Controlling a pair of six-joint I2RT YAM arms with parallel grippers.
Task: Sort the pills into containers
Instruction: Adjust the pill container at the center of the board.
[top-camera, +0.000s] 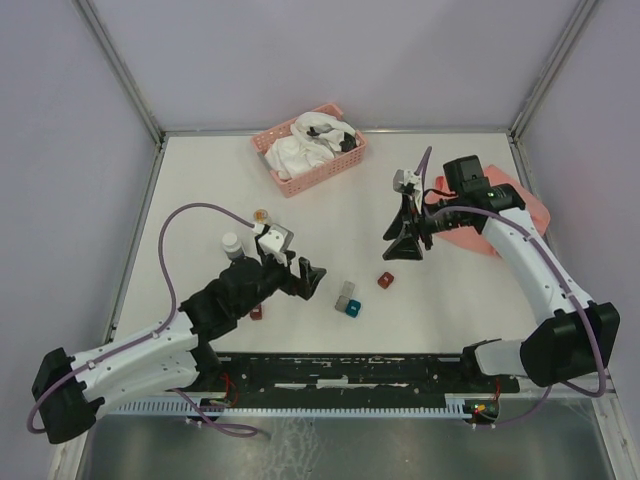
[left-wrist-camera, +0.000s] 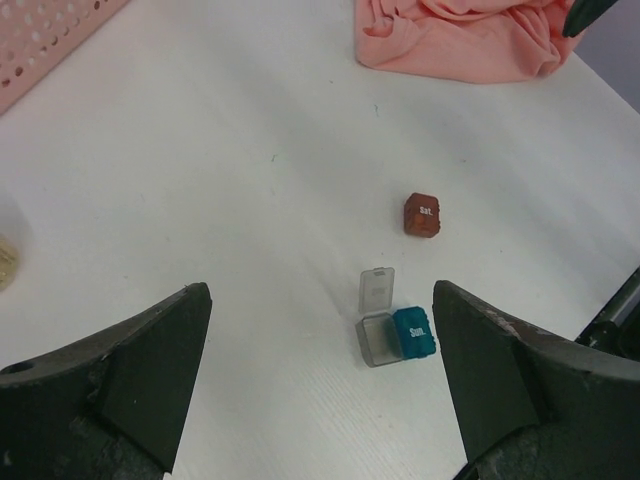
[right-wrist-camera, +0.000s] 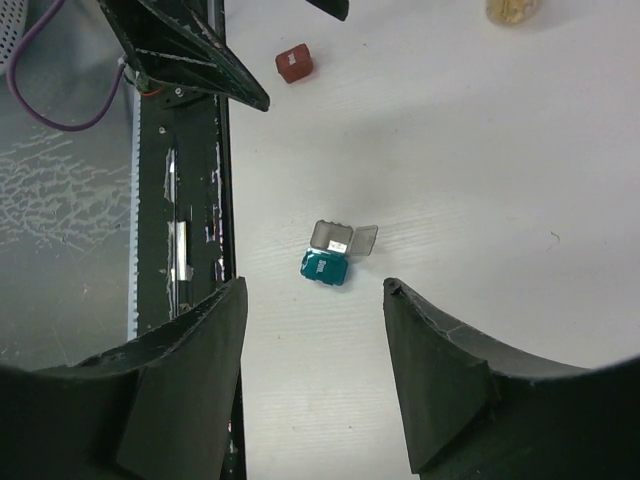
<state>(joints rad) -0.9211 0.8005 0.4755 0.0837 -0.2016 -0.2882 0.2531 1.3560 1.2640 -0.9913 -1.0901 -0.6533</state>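
Sorting hasn't begun, by the look of it. The left gripper (top-camera: 300, 275) hangs well above the table with its jaws spread wide and nothing between them. The right gripper (top-camera: 405, 240) hovers over mid-table, jaws parted and also empty.

The jar (top-camera: 232, 245) stands capped just beyond the left arm, and the pills (right-wrist-camera: 512, 10) show golden through clear plastic. The grey box (left-wrist-camera: 375, 325) has its lid flipped up and touches the teal box (left-wrist-camera: 414, 332). 1 red box (left-wrist-camera: 423, 214) sits near them, and the other red box (top-camera: 256, 312) is tucked by the left arm.

Next, I'd say: pick up the grey and teal boxes, probably with the right arm.

The table (top-camera: 200, 180) is white and matte. The basket (top-camera: 330, 172) holds white cloth, and a pink cloth (left-wrist-camera: 460, 35) lies on the right. Pale walls and metal posts close it in.
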